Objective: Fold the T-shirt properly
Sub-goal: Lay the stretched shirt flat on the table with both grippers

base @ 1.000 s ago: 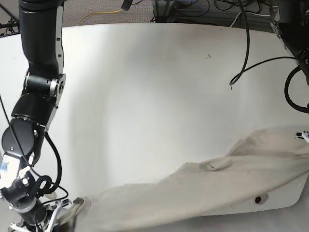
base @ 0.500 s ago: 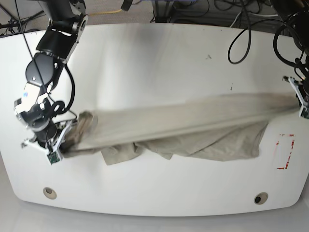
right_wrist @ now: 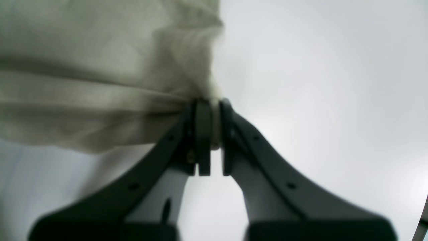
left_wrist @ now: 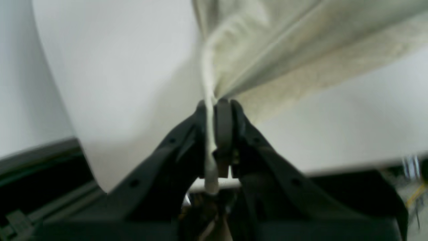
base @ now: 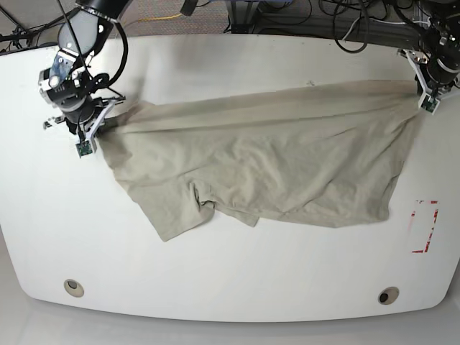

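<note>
The beige T-shirt (base: pixel 266 158) lies stretched across the white table (base: pixel 230 273), its top edge pulled taut between both arms. My left gripper (base: pixel 420 92), at the base view's right, is shut on the T-shirt's right corner; the wrist view shows cloth (left_wrist: pixel 267 43) pinched between the black fingers (left_wrist: pixel 234 120) of the gripper (left_wrist: pixel 216 103). My right gripper (base: pixel 108 123), at the base view's left, is shut on the left corner, with the T-shirt (right_wrist: pixel 100 83) bunched at the tips of the gripper (right_wrist: pixel 210 103). A sleeve (base: pixel 172 215) hangs toward the front left.
Red tape marks (base: pixel 424 226) sit on the table at the right. Two round holes (base: pixel 72 287) (base: pixel 388 295) lie near the front edge. Cables (base: pixel 323 21) run behind the table's far edge.
Both grippers have carried the T-shirt from the front edge toward the back of the table. The cloth now lies spread out flat instead of hanging in a narrow band.
</note>
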